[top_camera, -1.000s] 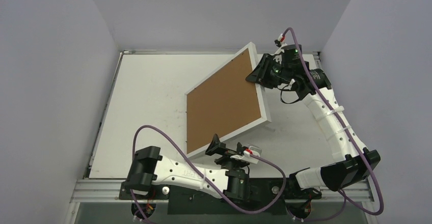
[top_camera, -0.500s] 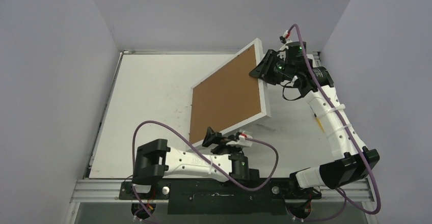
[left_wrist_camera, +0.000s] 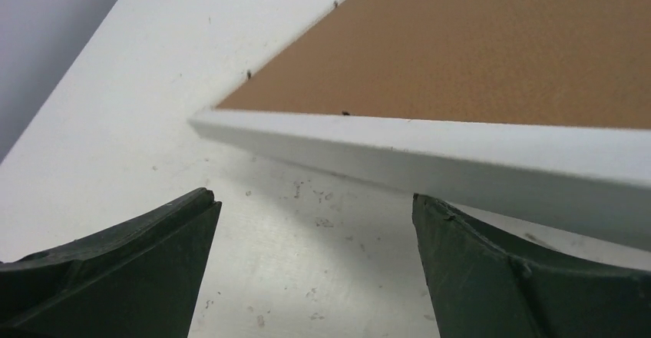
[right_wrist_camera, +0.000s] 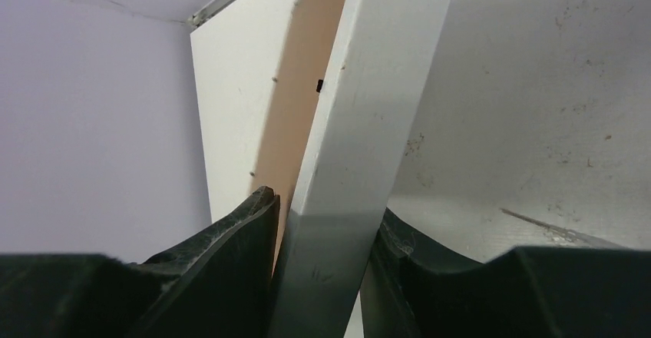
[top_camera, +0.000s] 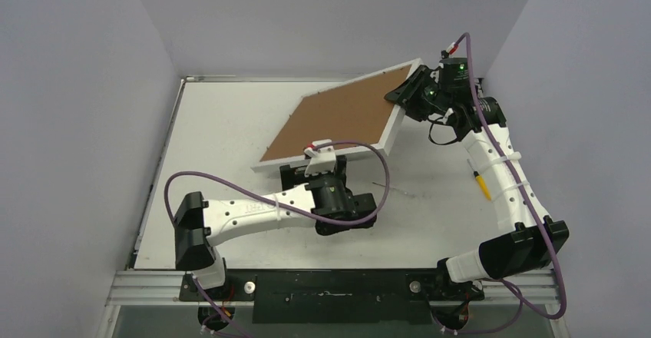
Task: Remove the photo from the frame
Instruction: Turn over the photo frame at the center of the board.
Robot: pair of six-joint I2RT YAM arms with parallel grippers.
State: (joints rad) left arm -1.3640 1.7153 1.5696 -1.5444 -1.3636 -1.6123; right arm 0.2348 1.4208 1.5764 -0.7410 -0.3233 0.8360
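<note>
On the left side of the white counter (top_camera: 223, 146), the left arm reaches in from the near edge toward the middle. The left hand (top_camera: 308, 170) is spread wide and holds nothing. In its wrist view the two dark fingers (left_wrist_camera: 138, 269) stand well apart, pointing at the near white edge of the frame (left_wrist_camera: 460, 154) without touching it, and shadow lies on the counter under that edge. The frame (top_camera: 342, 115) sits centre-right toward the far wall, turned at an angle. Its brown back faces up, so its front is hidden. At the frame's far right corner the right hand (top_camera: 411, 92) pinches the white border, one finger (right_wrist_camera: 230, 238) on the brown side and the other on the opposite face. Right of the frame, beside the right arm, a small yellow pen-like stick (top_camera: 481, 183) lies on the counter.
</note>
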